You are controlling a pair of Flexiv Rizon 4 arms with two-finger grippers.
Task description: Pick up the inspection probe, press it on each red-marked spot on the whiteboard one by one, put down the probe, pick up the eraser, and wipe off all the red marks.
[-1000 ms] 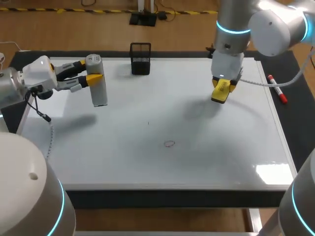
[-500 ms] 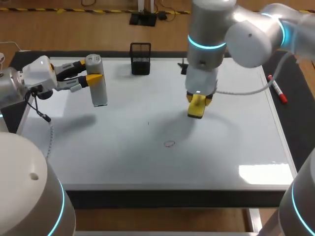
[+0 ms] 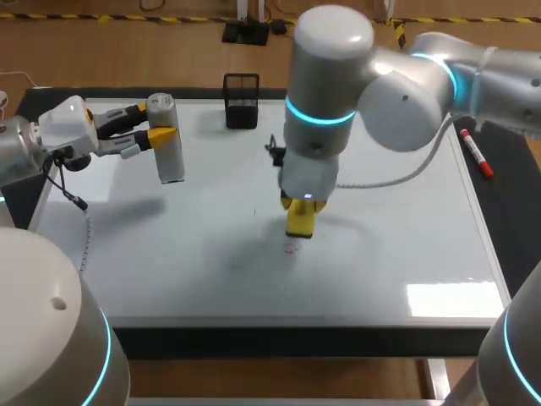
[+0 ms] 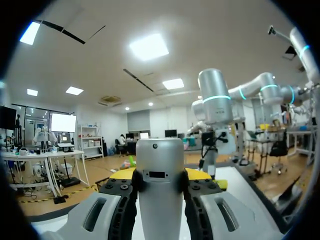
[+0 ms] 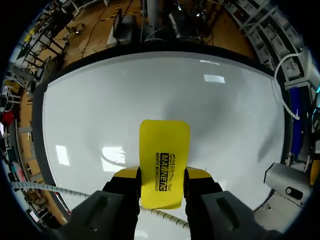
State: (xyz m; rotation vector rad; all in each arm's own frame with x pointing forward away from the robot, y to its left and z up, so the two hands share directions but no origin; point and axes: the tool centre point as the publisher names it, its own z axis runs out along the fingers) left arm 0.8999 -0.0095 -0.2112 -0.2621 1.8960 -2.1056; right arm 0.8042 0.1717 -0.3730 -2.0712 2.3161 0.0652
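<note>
Right wrist view shows black-lettered yellow eraser (image 5: 164,162) clamped between jaws

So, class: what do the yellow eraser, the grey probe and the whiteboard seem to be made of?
Eraser: likely hard plastic, smooth matte yellow shell with printed lettering. Probe: metal or painted plastic, cannot tell; satin grey with soft sheen. Whiteboard: glossy coated panel; it mirrors ceiling lights.

Black lettering is running lengthwise down the face of the yellow eraser (image 5: 164,162): one bold line, smaller lines just beside it. Small dark panel on the probe (image 4: 160,192), well apart from the eraser, is not resolving into anything readable.
</note>
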